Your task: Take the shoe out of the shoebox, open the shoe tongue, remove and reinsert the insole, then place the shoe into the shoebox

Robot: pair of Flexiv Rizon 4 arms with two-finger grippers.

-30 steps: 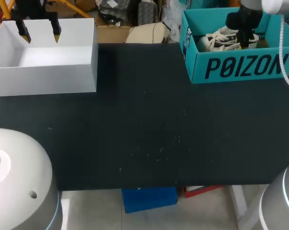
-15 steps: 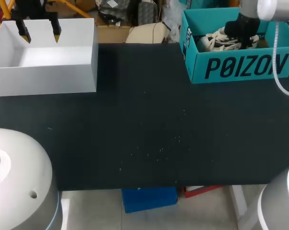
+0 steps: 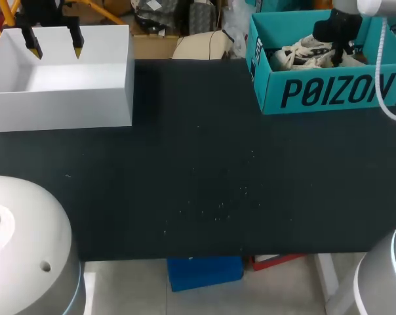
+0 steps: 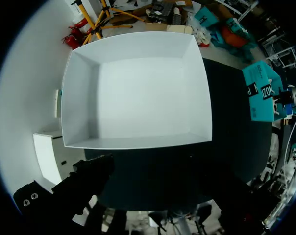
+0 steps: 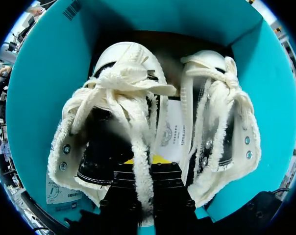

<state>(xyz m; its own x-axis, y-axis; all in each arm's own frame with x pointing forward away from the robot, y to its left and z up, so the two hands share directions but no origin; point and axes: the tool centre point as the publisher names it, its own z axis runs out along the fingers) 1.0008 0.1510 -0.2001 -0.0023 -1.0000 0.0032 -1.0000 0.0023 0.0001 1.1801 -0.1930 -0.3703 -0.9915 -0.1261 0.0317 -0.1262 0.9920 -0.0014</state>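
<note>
A broad open passage is offered across the middle and near edge of the table [image 3: 198, 190], between the white box [image 3: 67, 105] at the far left corner and the shoebox [image 3: 329, 92] at the far right corner. The shoebox is filled almost wall to wall by two shoes [image 5: 123, 107] laid side by side, and the room above it is taken up by the right gripper [image 3: 339, 49]. The white box can be entered from above, except at its far wall, over which the left gripper [image 3: 54, 44] hangs.
</note>
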